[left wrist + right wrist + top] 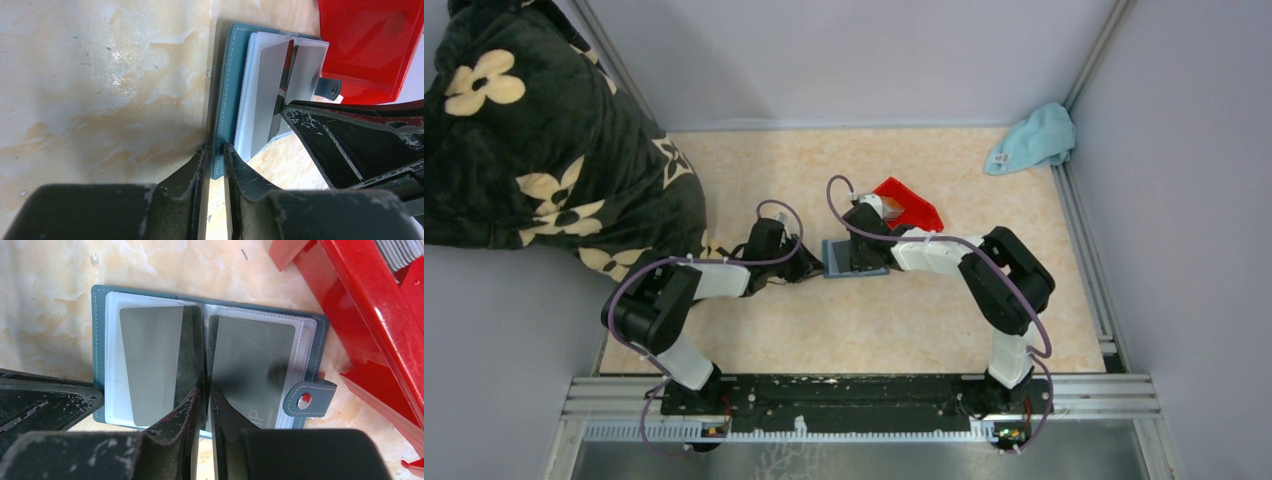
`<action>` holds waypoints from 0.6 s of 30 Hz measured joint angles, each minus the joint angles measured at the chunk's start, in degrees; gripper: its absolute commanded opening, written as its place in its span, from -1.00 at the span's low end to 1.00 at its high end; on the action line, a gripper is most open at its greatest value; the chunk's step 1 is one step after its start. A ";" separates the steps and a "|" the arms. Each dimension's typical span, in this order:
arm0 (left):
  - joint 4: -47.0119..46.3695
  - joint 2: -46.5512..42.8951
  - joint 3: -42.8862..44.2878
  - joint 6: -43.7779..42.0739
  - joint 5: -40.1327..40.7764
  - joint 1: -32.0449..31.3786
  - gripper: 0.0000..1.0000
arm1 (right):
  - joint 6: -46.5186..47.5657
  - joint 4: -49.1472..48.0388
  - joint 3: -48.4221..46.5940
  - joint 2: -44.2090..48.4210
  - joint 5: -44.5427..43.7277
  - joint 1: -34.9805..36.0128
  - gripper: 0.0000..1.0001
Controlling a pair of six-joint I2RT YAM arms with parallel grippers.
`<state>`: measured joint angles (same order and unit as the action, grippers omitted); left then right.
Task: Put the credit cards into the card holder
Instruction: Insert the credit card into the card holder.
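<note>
Teal card holder [99, 340] open, clamped by your left end effector [215, 147]; right end effector [205, 392] seemingly pinches a credit card [270, 85]: slide it in.

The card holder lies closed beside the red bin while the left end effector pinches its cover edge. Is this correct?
No, the card holder lies open, as the right wrist view shows. It is beside the red bin, and the left end effector pinches its cover edge.
</note>
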<state>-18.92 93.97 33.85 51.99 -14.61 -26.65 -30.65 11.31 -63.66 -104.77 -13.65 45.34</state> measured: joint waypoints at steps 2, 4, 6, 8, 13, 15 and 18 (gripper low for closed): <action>0.00 0.00 0.00 0.00 0.00 0.00 -0.53 | -0.02 -0.09 -0.11 -0.07 0.24 0.00 -0.74; 0.02 0.00 0.00 0.02 -0.02 0.00 -0.53 | -0.04 -0.24 -0.11 -0.20 0.48 0.00 -0.74; 0.04 0.00 0.04 0.02 -0.02 0.00 -0.53 | -0.26 -0.63 -0.11 -0.39 0.94 0.00 -0.74; 0.11 0.00 0.09 0.00 -0.02 0.00 -0.53 | -0.57 -0.92 -0.11 -0.44 1.42 0.00 -0.74; 0.15 0.00 0.11 0.02 -0.02 0.00 -0.53 | -1.90 -1.66 -0.09 -0.59 2.86 0.00 -0.73; 0.15 0.00 0.11 0.02 -0.02 0.00 -0.53 | -2.51 -2.49 0.26 -0.66 3.69 0.00 -0.73; 0.15 0.00 0.11 0.02 -0.04 0.00 -0.53 | -3.78 -3.93 1.29 -0.66 4.74 0.00 -0.73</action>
<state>-18.76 93.97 33.95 52.01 -14.66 -26.65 -34.44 7.38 -62.37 -105.43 -8.91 45.34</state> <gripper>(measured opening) 0.233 0.135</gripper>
